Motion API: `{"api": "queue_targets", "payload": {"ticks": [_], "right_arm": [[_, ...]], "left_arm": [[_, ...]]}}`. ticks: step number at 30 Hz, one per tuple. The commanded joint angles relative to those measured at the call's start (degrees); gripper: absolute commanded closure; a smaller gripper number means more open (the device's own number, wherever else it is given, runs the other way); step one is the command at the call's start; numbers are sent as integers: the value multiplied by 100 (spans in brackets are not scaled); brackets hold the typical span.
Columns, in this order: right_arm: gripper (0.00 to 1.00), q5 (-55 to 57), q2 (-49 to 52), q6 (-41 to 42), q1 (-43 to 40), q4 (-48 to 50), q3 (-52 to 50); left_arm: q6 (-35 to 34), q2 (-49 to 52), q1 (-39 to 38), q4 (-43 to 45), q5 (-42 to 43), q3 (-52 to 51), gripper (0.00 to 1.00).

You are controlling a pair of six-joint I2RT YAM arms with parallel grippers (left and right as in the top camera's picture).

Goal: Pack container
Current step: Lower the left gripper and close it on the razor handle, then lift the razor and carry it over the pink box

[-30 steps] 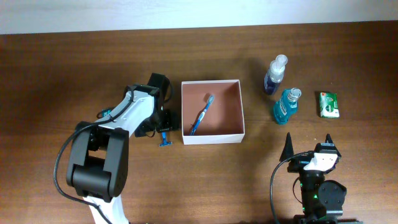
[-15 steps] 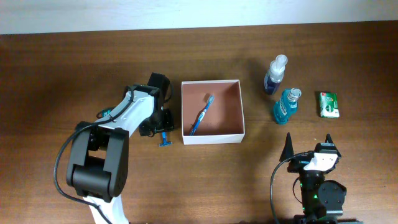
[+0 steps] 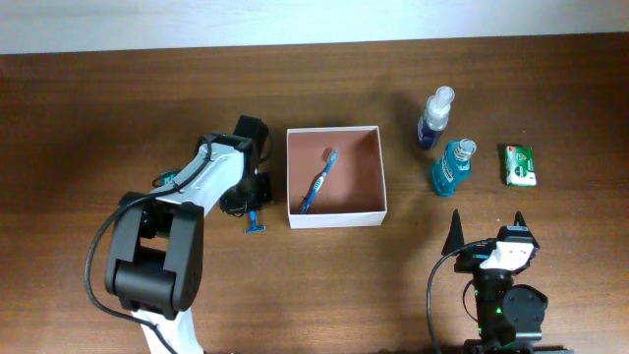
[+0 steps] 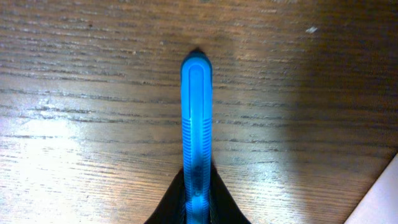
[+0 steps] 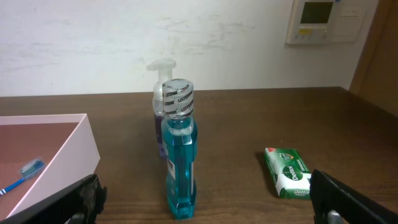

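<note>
**Overhead and wrist views.** The left jaws are closed tight on the handle of a blue razor [image 4: 196,124] lying on the desk [image 3: 118,118]. Its head shows only small from above, so "razor" is a probable reading, not a certain one.

The container [image 3: 334,218] stands just beside these jaws, on the side toward the other arm. It holds one item, a blue toothbrush [image 3: 316,182].

The right jaws stand wide open and empty, well apart from the container. Ahead of them are a teal mouthwash bottle [image 5: 177,162] and, behind it, a spray bottle [image 3: 435,116]. A green soap packet [image 5: 287,172] lies off to their right.

**Judged progress:** one of six items is packed. The razor is gripped but not yet in the container, and four items are untouched.
</note>
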Motion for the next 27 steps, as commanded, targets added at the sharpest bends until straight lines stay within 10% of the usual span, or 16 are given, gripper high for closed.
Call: {"api": "queue_targets", "payload": {"ticks": [1,17,27], "right_arm": [[2,87,-11,26,39,-44,-26],[2,90,-11,26,39,-44,-26],[2,87,-11,26,39,-44,-26]], "left_arm": [[-9,199,48,-254,28,129,99],[573,179,-308,-3460,70,4225,99],[726,192,-1508,-2817,39,4498,98]]}}
